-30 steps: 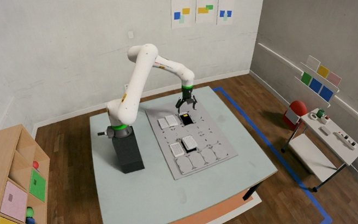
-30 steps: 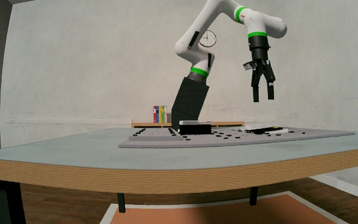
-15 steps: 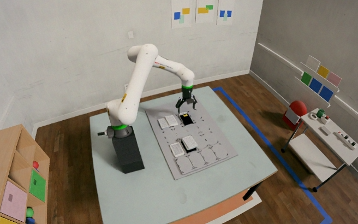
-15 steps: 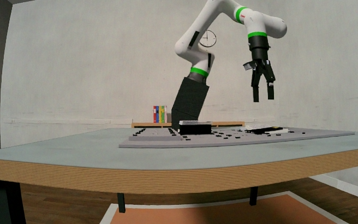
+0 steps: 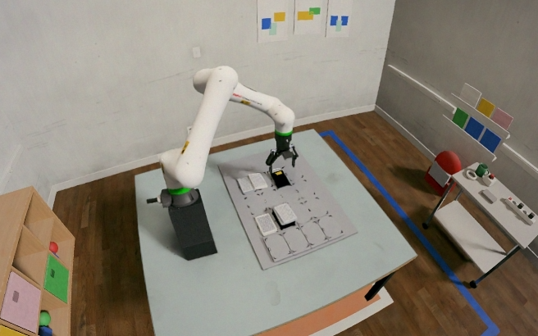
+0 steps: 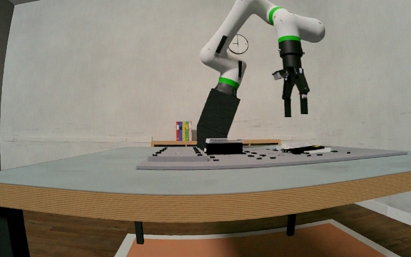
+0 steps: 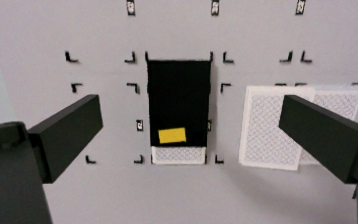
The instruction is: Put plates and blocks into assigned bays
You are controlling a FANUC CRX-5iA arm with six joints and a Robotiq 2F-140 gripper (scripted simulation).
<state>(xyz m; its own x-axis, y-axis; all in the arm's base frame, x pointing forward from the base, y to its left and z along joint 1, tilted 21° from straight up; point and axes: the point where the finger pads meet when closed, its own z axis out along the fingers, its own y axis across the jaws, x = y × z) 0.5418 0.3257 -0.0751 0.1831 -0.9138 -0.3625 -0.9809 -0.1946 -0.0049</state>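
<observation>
A flat black rectangular lid with a yellow label point(image 7: 178, 102) is seen lying over a white meshed culture plate point(image 7: 178, 155), shifted along it so that one white strip of the plate shows past the lid's near edge in the wrist view; the lid is not seated squarely. Both sit inside black corner pieces on the grey deck board point(image 5: 325, 196), at the far part of the board in the top view. Just right of them in the wrist view, two white sealed well plates point(image 7: 272, 126) are overlapped, one resting partly on the other point(image 7: 341, 101), so neither is flat in its bay. Nearer in the top view, a white sealed plate point(image 5: 266, 224) is laid flat, and just beside it a tall black deep-well block with a white sealed top point(image 5: 284, 214) stands slightly skewed. The nearest row of the board is raised, with four pale bay floors point(image 5: 303, 239).

The black two-fingered tool point(image 6: 295, 110) is held high above the lid, well apart from it, pointed straight down; it is released, spread to full width, with nothing between its fingers. It is carried by the white arm with green rings point(image 5: 216, 108), mounted on a dark pedestal point(image 5: 192, 229) on the pale green table point(image 5: 229, 288) with a wood-layered edge.
</observation>
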